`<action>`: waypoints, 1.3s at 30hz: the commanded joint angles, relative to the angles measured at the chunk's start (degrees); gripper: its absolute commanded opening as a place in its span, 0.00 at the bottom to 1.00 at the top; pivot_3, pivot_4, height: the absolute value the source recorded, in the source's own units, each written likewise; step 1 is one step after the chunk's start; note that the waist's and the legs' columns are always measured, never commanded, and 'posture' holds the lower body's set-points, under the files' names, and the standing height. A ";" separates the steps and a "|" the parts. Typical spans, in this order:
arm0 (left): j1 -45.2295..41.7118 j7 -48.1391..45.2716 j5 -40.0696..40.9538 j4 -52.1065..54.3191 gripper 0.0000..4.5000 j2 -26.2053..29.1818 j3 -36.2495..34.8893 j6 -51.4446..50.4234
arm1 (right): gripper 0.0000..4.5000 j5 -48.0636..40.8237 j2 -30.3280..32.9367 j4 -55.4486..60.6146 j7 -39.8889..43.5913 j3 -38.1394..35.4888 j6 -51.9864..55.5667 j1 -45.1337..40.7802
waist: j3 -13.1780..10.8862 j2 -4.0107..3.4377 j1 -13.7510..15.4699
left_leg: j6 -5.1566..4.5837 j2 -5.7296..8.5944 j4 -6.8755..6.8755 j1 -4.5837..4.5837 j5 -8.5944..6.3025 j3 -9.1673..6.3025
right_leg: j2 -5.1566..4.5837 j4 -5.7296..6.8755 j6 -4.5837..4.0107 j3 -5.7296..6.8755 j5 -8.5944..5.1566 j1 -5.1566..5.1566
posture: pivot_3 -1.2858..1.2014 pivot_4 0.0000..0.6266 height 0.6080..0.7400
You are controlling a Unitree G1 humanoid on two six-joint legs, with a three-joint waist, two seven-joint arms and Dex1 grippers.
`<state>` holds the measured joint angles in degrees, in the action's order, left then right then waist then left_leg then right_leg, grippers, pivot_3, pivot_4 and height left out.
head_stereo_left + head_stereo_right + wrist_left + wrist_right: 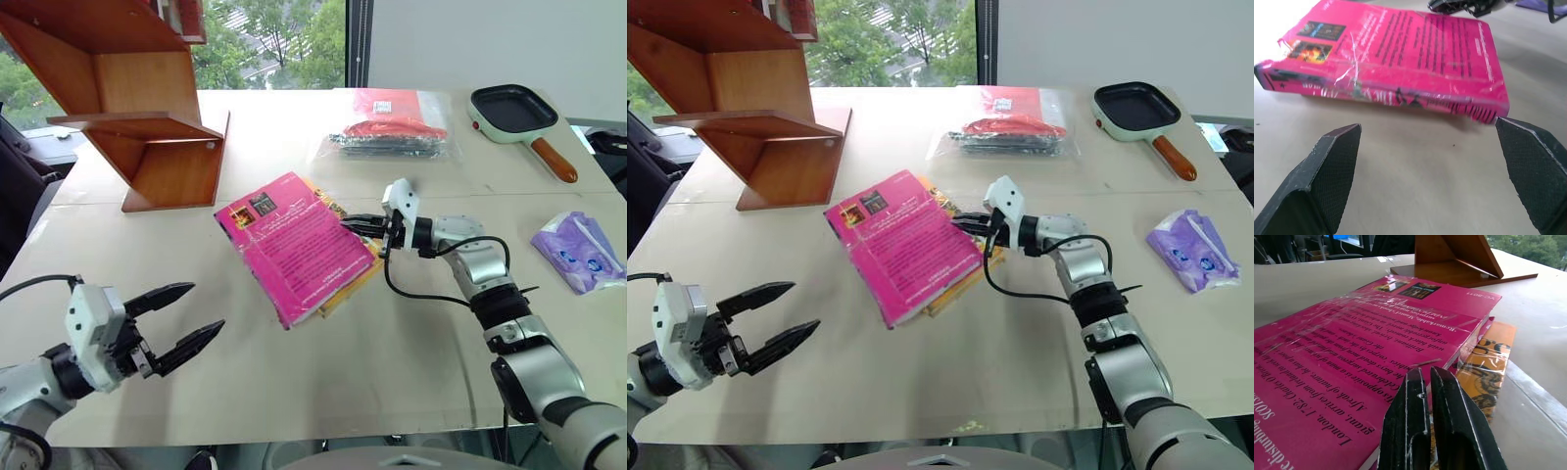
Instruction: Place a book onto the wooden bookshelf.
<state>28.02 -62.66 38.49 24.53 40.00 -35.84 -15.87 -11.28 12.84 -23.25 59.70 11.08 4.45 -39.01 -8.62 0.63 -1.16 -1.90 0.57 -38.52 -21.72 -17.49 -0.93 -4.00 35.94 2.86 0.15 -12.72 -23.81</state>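
From the head camera, the right arm reaches leftward across the pale table (294, 392), its right gripper (361, 226) level and pinched together at the right edge of the book (294, 245). That pink paperback lies back-cover-up on a yellow-orange paperback (358, 274) mid-table, in front of the wooden bookshelf (147, 127) at the far left. A frying pan (514, 113), a bagged red item (392, 127) and a purple packet (578, 250) sit farther right, with windows behind. The left gripper (176, 318) hovers near the front edge, fingers spread wide and empty.

Seen from the left wrist, both spread fingers (1332, 181) frame the book's spine.

Over the right wrist, the closed fingers (1449, 426) rest against the pink cover's edge.
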 commanded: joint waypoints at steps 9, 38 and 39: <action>-1.24 8.10 5.60 -1.06 1.00 -6.32 -0.25 -3.95 | 0.01 -0.26 3.15 4.23 -3.23 -3.38 0.10 0.51 | -0.02 -0.03 0.22 | 0.05 0.04 0.00 0.00 0.03 -0.05 | 0.02 0.01 0.00 0.03 0.00 0.00 | 0.52 0.24 1.00; -35.67 27.70 37.49 -34.96 1.00 -13.95 14.28 -45.22 | 0.98 -36.95 31.61 57.76 1.55 -27.34 30.57 35.95 | 0.05 0.05 1.94 | -0.01 0.27 -0.58 0.02 0.07 -0.82 | 0.32 0.50 -0.12 0.48 0.06 0.39 | 0.52 0.24 1.00; -37.18 26.86 36.57 -37.06 1.00 -13.52 14.51 -45.46 | 0.98 -36.92 31.93 58.23 1.93 -28.30 29.67 37.05 | 0.05 0.04 1.97 | -0.02 0.26 -0.61 0.04 0.07 -0.80 | 0.33 0.53 -0.12 0.46 0.05 0.40 | 0.52 0.24 1.00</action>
<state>-7.94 -34.39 77.07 -8.92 25.94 -22.02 -60.72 -46.76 44.04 32.70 60.66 -14.45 35.82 -2.57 -8.57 0.67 0.81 -1.93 0.84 -39.15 -21.66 -17.42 -1.72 -3.66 36.48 2.74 0.60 -12.67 -23.40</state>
